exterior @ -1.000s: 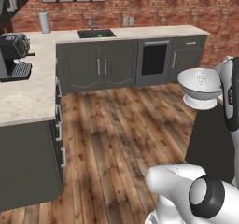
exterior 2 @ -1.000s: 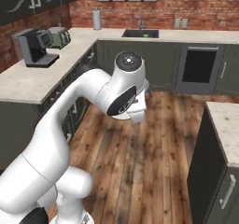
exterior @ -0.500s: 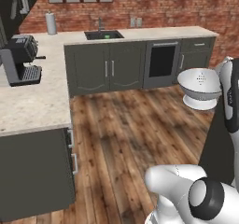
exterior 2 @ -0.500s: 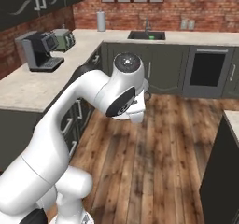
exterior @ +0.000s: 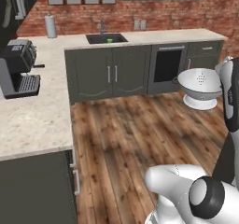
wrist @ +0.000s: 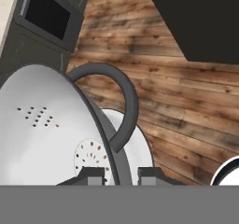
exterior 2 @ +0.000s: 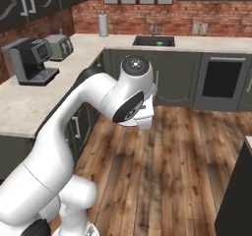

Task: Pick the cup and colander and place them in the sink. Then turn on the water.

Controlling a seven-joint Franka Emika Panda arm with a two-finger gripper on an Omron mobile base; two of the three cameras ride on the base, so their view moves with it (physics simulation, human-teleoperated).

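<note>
From the left, the coffee machine (exterior: 16, 66) stood on the desk (exterior: 32, 120), well left of the sink (exterior: 106, 38), where I saw the cup (exterior: 109, 40) already sitting in the basin. Well right of the sink, I had the colander (exterior: 202, 85) up over the wood floor (exterior: 135, 129), my fingers (wrist: 119, 175) nearly closed, pinching its thin rim. I judged that narrow edge hold risky: a sway while driving could tilt the wide bowl loose, or its foot could clip the desk edge.
</note>
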